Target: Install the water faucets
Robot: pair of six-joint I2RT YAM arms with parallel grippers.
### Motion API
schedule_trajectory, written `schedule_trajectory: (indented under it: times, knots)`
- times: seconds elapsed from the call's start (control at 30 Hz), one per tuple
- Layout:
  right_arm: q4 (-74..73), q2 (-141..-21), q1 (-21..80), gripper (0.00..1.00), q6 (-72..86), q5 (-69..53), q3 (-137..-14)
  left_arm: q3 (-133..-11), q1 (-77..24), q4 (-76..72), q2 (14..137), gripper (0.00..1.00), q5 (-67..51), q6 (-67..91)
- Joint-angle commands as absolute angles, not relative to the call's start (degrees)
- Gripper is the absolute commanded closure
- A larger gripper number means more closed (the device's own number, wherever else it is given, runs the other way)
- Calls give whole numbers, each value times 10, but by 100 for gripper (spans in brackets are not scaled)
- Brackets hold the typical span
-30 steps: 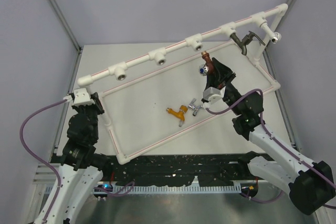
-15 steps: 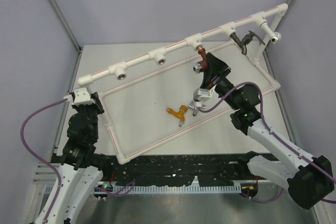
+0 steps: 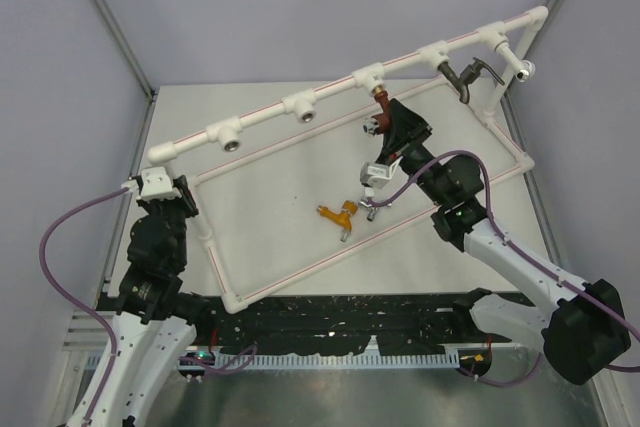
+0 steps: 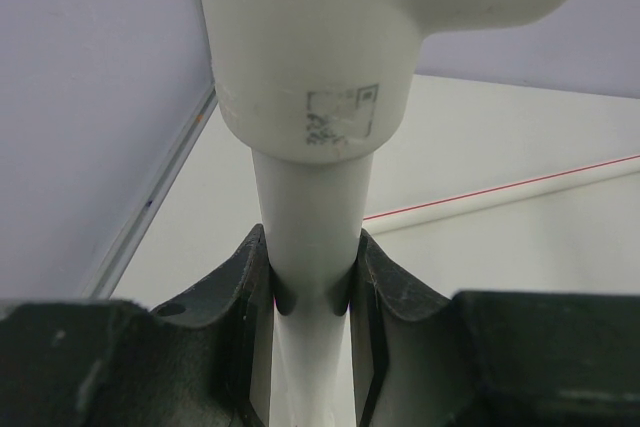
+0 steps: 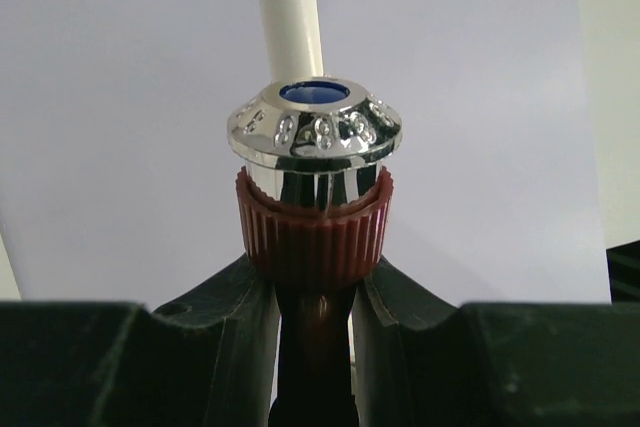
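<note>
**Faucet installation: items at the pipe frame**

1. Right claw (image 3: pixel 390 129) (image 5: pixel 315 297): clamped on the red-brown faucet (image 3: pixel 379 113) (image 5: pixel 314 237), one finger on each side of the body below its ribbed collar. It is raised above the counter (image 3: pixel 260 197) at the upper rail of the white pipe frame (image 3: pixel 300 137).
2. Red-brown faucet: held just under the third socket (image 3: pixel 372 80) from the left on the upper rail. Whether its end has entered the socket cannot be told. In the right wrist view a chrome cap (image 5: pixel 314 125) with a blue centre tops the collar, with a white pipe rising behind it.
3. Dark grey faucet (image 3: pixel 467 77): hangs at the fourth socket (image 3: pixel 437 55), near the far right corner of the frame.
4. Orange faucet (image 3: pixel 339 213): lies on the counter inside the frame's lower rectangle, apart from both claws.
5. Silver faucet (image 3: pixel 371 207): lies on the counter just right of the orange one, partly hidden under the right wrist.
6. Left claw (image 3: pixel 165 192) (image 4: pixel 312 292): closed around the upright white pipe (image 4: pixel 312 217) at the frame's left corner, below a white fitting (image 4: pixel 310 47).
</note>
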State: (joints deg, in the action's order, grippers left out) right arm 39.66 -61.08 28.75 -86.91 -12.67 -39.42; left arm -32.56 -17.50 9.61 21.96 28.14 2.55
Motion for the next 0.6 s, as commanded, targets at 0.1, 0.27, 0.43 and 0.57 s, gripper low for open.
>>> schedule_trajectory:
  times: [0.1,0.27,0.43,0.57]
  knots:
    - [411,-620,287,95,-894,-116,-412,-334,-176,113,221,100,243,17]
    - [359,-607,288,95,-890,-113,-435,-333,-176,113,220,100,243,15]
    - [281,-597,288,95,-896,-113,-467,-334,-176,113,220,100,240,14]
    - [218,-597,289,95,-951,-97,-496,-333,-176,114,219,100,240,12]
